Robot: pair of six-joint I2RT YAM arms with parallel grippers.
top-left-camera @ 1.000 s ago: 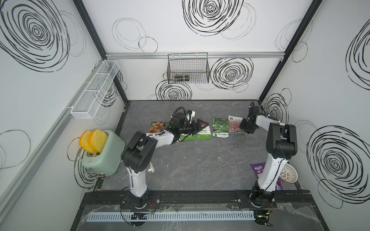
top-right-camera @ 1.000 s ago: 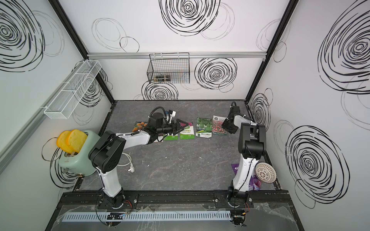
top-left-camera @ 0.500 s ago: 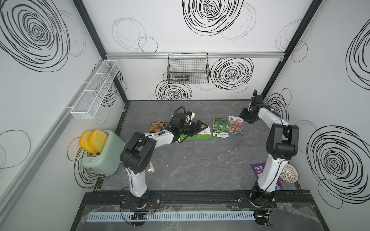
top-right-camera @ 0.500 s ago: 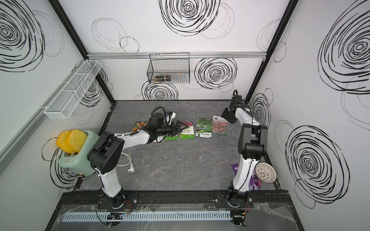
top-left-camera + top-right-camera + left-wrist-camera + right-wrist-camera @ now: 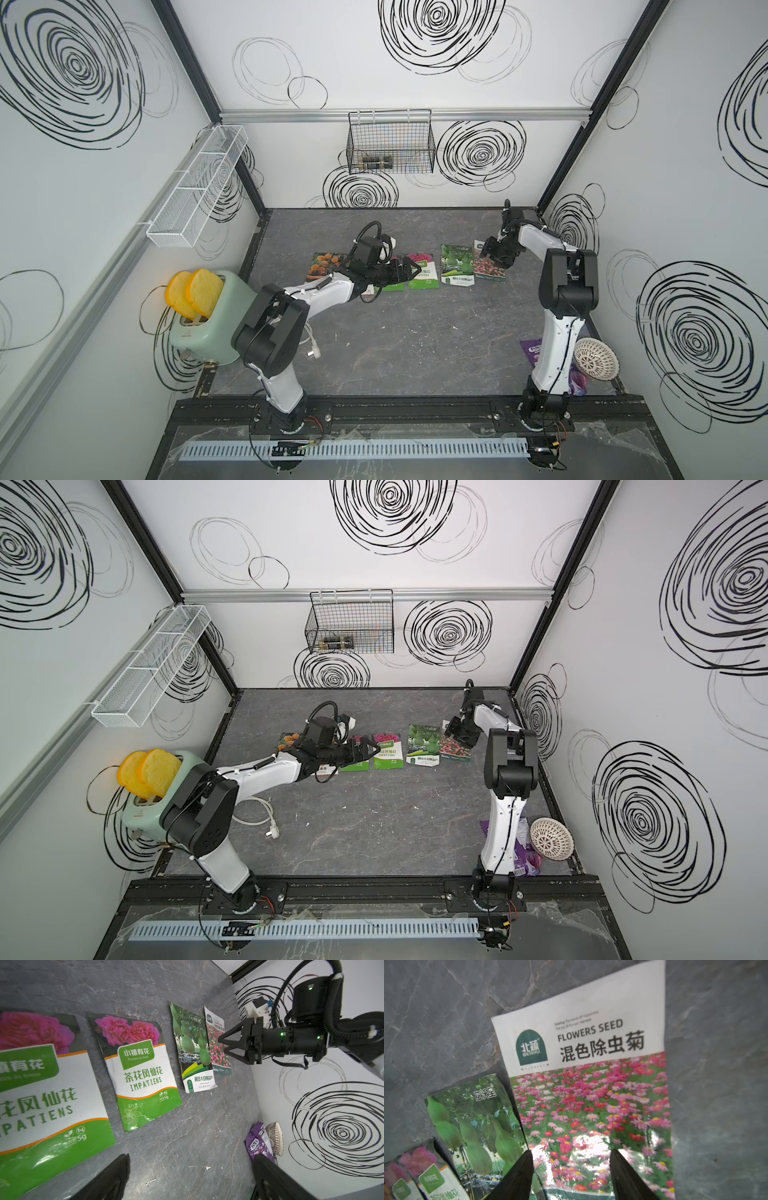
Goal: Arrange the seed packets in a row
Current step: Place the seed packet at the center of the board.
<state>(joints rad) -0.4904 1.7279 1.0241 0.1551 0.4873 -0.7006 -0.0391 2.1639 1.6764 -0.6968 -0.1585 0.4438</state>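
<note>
Seed packets lie side by side at the back of the grey table. From the left they are an orange-flower packet [image 5: 326, 266], a green-white packet [image 5: 41, 1088] partly under my left arm, a second green-white one [image 5: 423, 274], the green-fruit packet [image 5: 457, 264] and the red-pink flower-field packet [image 5: 490, 268]. My left gripper [image 5: 411, 270] hangs open just above the green-white packets with nothing between its fingers. My right gripper [image 5: 571, 1159] is open a little above the flower-field packet [image 5: 591, 1095] and holds nothing.
A purple snack pouch [image 5: 534, 351] and a white perforated bowl [image 5: 594, 359] sit at the front right by the right arm's base. A green toaster [image 5: 208, 320] with toast stands at the left, its plug [image 5: 313, 353] on the table. A wire basket [image 5: 390, 145] hangs on the back wall.
My right gripper's jaws have spread wider; it swung back toward the wall, then came over the flower-field packet. The left gripper opened slightly and moved a little to the left and toward the front.
</note>
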